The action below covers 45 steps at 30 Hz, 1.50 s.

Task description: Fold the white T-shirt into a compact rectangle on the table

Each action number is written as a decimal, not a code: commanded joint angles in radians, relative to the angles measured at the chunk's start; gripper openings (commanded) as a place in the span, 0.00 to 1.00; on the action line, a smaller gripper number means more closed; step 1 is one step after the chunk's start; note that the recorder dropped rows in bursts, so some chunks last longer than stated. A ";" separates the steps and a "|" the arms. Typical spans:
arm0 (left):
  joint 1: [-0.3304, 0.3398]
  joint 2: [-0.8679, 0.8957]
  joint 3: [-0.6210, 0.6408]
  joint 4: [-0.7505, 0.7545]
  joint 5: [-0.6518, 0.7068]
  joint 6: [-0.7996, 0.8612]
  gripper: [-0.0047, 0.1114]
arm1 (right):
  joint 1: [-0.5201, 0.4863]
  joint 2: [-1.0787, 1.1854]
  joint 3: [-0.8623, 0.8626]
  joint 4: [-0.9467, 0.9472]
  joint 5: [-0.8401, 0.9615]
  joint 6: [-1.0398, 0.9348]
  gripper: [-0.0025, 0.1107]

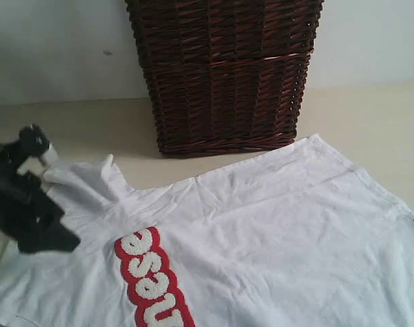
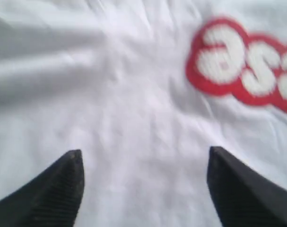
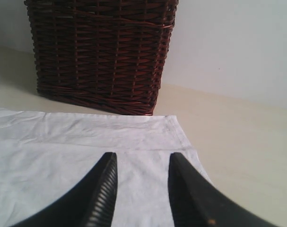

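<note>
Exterior view: the white T-shirt [image 1: 275, 231] is spread flat over the table [image 1: 370, 109], filling the lower and right part of the frame, wrinkled. Its red-outlined lettering [image 1: 149, 276] is seen at lower centre-left, running diagonally. One bunched part of the cloth is raised at the upper left of the shirt. A dark wicker basket [image 1: 224, 75] is placed at top centre, just behind the shirt's far edge. The left arm [image 1: 22, 201] is seen at the left edge, black, over the shirt's left end; its jaws cannot be made out here. The right arm is not seen.

Left wrist view: the left gripper [image 2: 143, 156] is held with fingers [image 2: 63, 184] spread wide, nothing between them, just above white cloth. The lettering [image 2: 242, 66] is near, blurred.

Right wrist view: the right gripper [image 3: 142, 158] is parted by a moderate gap, nothing gripped, over a shirt corner. The basket is seen beyond, on bare table.
</note>
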 commanded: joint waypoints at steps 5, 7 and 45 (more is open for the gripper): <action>0.003 0.030 0.198 0.128 -0.164 0.045 0.21 | -0.005 -0.005 0.004 0.000 -0.003 0.000 0.35; 0.003 0.030 0.207 0.128 -0.253 0.045 0.12 | -0.005 -0.005 0.004 0.000 -0.003 0.000 0.35; 0.085 -0.182 0.130 0.168 0.039 -0.060 0.64 | -0.005 -0.005 0.004 0.000 -0.020 0.000 0.35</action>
